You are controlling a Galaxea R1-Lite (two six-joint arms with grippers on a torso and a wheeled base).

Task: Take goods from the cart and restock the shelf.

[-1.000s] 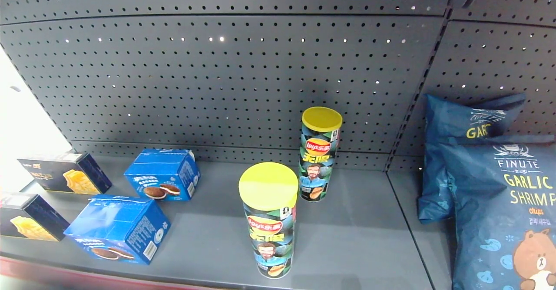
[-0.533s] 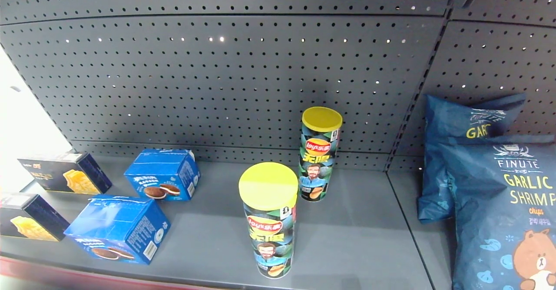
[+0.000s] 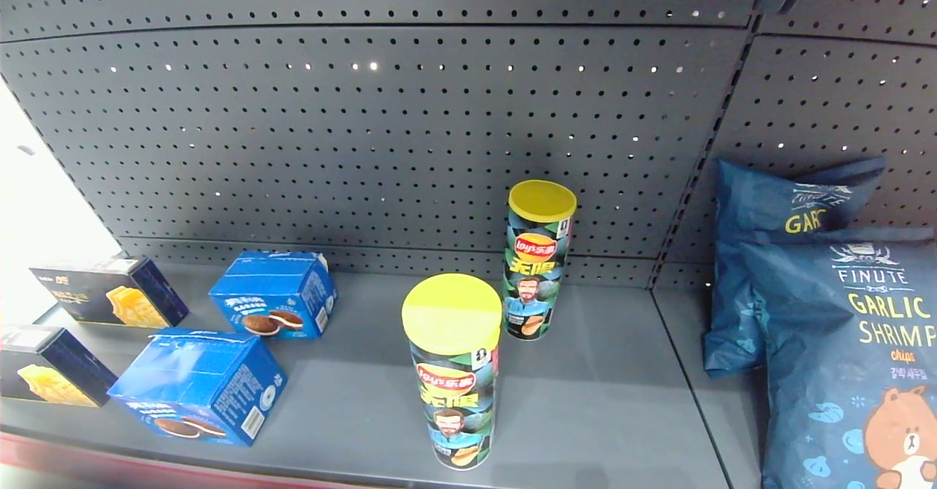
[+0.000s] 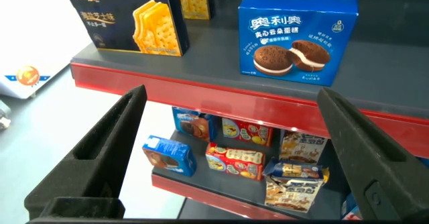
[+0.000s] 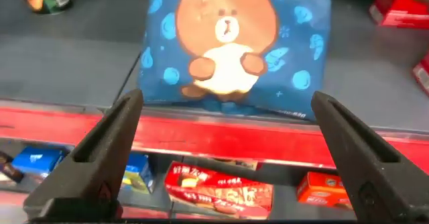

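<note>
A: How are the grippers held?
B: The left gripper and right gripper are spread wide and empty, just before the grey perforated metal shelf.
A: The goods?
B: A yellow-lidded cylindrical chip can is stood at the shelf's front edge. The next is probably best set upright beside it, not tilted.

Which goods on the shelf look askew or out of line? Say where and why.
The front blue box sits turned at an angle to the shelf edge, out of line with the rear blue box. Nothing looks spilled or damaged.

White, orange-marked item on floor
</note>
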